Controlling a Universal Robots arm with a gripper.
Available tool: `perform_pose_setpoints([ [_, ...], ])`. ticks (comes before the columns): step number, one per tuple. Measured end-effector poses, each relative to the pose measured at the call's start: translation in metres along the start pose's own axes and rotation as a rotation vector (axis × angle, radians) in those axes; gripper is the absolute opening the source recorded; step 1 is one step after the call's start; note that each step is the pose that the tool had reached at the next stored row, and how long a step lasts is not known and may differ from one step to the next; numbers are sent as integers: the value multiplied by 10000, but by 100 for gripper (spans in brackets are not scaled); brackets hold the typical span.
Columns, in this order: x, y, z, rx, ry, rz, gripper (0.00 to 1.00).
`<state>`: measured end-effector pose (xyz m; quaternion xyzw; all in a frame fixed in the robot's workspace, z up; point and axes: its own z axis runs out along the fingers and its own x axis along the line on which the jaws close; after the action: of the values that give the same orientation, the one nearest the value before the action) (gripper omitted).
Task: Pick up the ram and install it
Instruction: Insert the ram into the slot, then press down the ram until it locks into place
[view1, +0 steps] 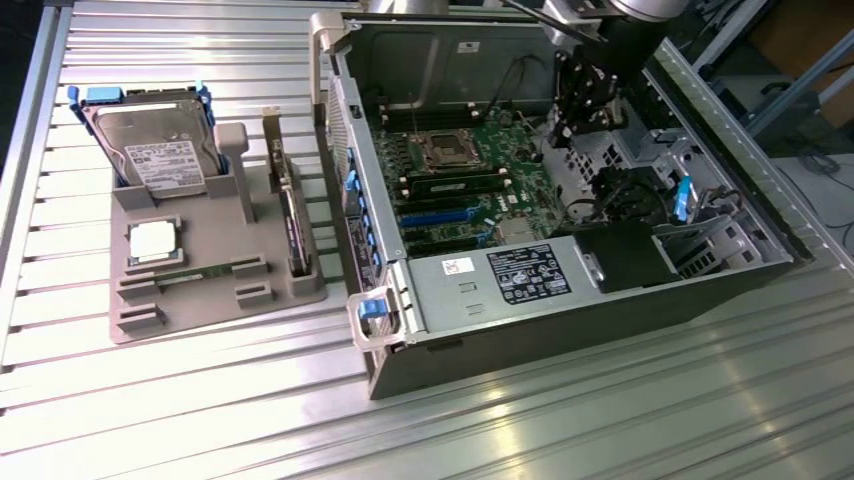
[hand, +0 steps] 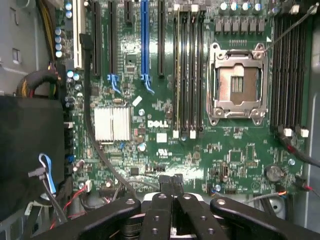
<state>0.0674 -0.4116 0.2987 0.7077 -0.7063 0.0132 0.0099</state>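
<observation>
Pincer closed and empty above the open computer case; ram on the grey tray.

In the wrist view the pincer (hand: 172, 200) has its fingers (hand: 159, 212) pressed together, nothing between them, over the green motherboard (hand: 165, 125). In the exterior view the ram (view1: 200, 272) stands on edge in the holders of the grey tray (view1: 200, 310), at about 9 o'clock from the computer case (view1: 561, 300), on the worktop (view1: 174, 420).

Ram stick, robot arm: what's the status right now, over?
Gripper above the motherboard inside the computer case, jaws shut, holding nothing. Ram standing on the grey tray outside the case, untouched. Nothing on top of it.
</observation>
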Motion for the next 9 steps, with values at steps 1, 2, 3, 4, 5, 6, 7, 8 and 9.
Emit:
perform_pose_setpoints([
  [1,0,0,0,0,0,0,10],
  [2,-1,0,1,0,-1,0,10],
  [3,-2,18,15,2,-3,2,10],
  [4,-2,56,32,1,0,1,10],
  [5,-4,172,72,2,1,1,10],
  [6,-6,305,117,2,0,1,10],
  [7,-7,378,149,3,0,0,10],
  [8,-9,389,198,2,1,1,10],
  [9,-14,388,242,2,-1,0,10],
])
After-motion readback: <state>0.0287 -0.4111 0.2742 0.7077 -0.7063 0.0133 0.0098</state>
